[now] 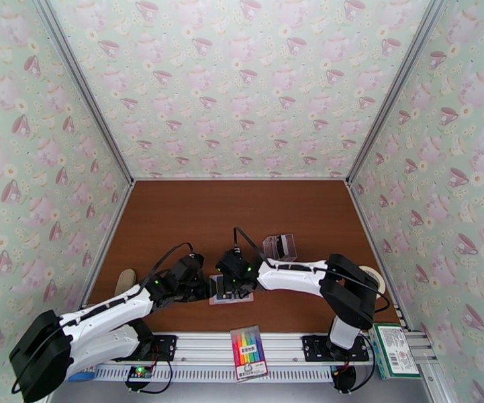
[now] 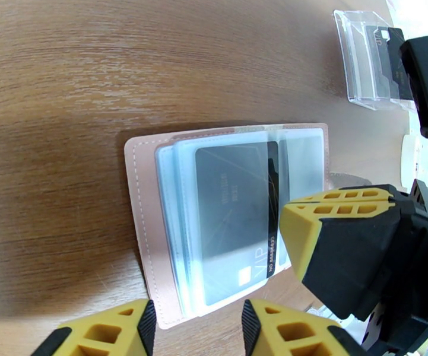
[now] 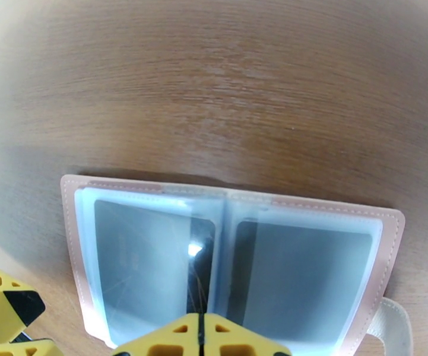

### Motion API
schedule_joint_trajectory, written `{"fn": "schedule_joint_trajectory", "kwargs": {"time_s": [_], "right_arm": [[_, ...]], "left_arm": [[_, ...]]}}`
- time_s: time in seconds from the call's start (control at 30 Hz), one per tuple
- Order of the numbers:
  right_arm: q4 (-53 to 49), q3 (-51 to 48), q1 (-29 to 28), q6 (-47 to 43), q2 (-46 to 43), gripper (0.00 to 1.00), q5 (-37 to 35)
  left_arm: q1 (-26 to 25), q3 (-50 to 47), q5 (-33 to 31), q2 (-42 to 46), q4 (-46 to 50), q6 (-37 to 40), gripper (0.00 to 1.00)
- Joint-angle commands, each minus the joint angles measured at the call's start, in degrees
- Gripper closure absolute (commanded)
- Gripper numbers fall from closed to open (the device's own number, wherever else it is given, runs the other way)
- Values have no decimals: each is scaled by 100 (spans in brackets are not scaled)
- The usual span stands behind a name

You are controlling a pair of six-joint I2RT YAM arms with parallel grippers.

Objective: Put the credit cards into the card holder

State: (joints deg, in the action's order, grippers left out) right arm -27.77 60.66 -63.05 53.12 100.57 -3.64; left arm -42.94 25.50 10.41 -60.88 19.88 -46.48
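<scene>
The brown table [image 1: 242,216] is holding the card holder and the clear plastic box. The card holder [image 1: 242,298] is lying open and flat on it, near the front edge, between the two arms. Its pink rim [image 2: 139,191] is showing around the clear pockets inside (the other wrist view is showing that rim [image 3: 332,204] too).

The clear plastic box [image 1: 280,248] is standing farther back, well apart from the card holder. Seen from the left wrist, the box [image 2: 362,60] is keeping at least one dark card [image 2: 392,54] inside, so I am thinking the job is only partly done.

The left gripper [image 2: 196,333] is hanging over the near edge of the card holder with its jaws apart, and it is gripping nothing. The right gripper [image 3: 200,336] is pinching its jaws tight together, and its tips are sitting at the middle fold.

Two credit cards look tucked in: one grey card [image 3: 142,256] in the left pocket and another [image 3: 303,274] in the right. The left one [image 2: 231,215] is showing a black stripe along the side nearest the right gripper [image 2: 344,250]. I cannot tell if that claw is pinching this card or just pushing it.
</scene>
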Motion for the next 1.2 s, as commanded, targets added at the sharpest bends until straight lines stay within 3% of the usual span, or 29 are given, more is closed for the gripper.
{"fn": "schedule_joint_trajectory", "kwargs": {"time_s": [0.0,0.63,1.17], "right_arm": [[19,170,-33,-82,138,92,33],[-9,130,-32,6,273,92,-34],[-30,146,-32,-13,296,92,-19]], "left_arm": [[-12,-76,-86,15,-89,-63,54],[-5,-81,-5,127,-156,-97,54],[-29,-38,391,-411,-681,-169,53]]}}
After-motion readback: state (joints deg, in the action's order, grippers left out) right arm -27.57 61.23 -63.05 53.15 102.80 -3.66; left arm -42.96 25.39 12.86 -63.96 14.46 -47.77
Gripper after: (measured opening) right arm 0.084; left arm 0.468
